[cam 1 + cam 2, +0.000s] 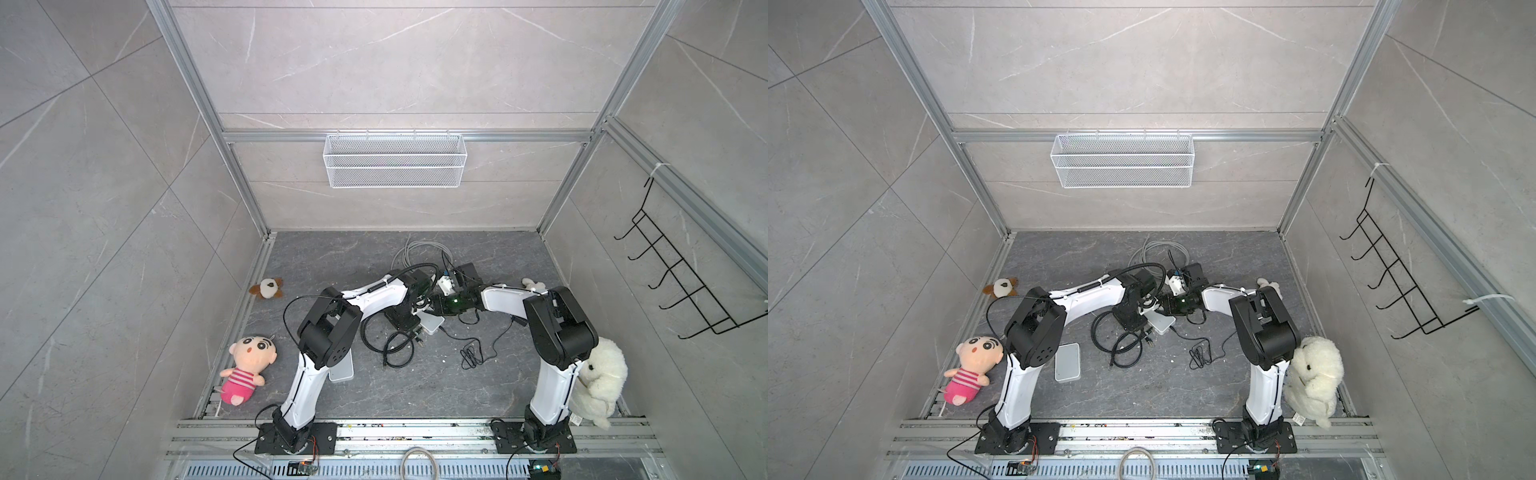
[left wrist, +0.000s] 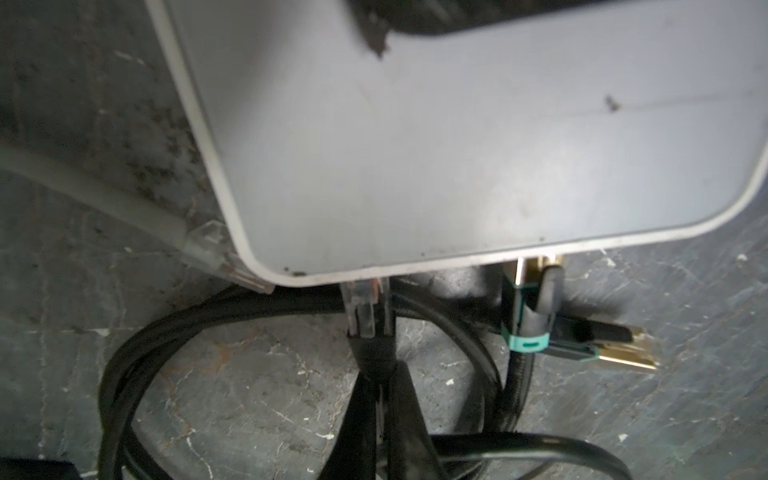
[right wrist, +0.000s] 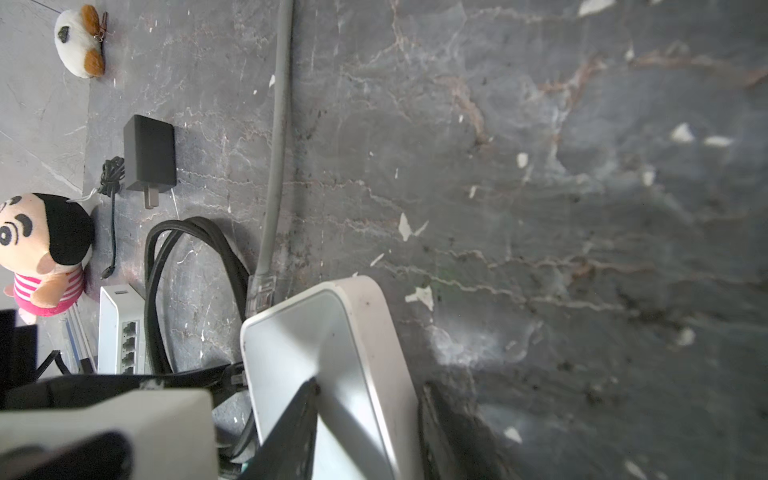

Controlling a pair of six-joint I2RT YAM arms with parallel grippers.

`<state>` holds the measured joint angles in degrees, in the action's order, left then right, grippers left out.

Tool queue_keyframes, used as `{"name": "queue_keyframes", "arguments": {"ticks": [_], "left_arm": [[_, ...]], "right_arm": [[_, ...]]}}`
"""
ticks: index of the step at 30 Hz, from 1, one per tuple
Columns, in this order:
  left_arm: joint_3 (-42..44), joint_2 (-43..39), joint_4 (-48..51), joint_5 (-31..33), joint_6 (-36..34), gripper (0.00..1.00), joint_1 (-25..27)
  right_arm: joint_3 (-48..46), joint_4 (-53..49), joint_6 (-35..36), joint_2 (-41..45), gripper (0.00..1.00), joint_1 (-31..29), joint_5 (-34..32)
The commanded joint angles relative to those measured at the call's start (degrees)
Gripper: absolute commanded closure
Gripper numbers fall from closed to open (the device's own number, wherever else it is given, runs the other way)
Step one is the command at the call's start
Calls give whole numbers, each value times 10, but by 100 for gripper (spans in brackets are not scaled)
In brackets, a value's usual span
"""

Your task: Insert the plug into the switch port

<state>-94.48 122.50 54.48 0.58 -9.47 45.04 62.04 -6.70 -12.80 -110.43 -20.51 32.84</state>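
Note:
The switch is a flat white box on the dark floor, small in both top views between the two wrists. My right gripper is part open at the switch, with one black finger on its top face and the other along its outer side. The plug is clear, on a black cable. Its front end sits at the switch's port edge, and its depth there is hidden. My left gripper is shut on the plug's black boot just behind the clear part.
A grey cable's clear plug and a gold plug with a green band also lie at the port edge. Black cable loops trail beneath. A second white switch, a black adapter and plush toys lie around.

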Motion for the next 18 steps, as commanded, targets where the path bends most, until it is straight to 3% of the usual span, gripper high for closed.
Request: {"name": "queue_keyframes", "arguments": {"ticks": [1,18], "left_arm": [[-44,5,24,12,-16,94,2],[-80,35,102,2,-37,94,-26]], "right_arm": [[-11,6,1,-14,57,-3,8],[-30,26,-29,-10,57,14,19]]}}
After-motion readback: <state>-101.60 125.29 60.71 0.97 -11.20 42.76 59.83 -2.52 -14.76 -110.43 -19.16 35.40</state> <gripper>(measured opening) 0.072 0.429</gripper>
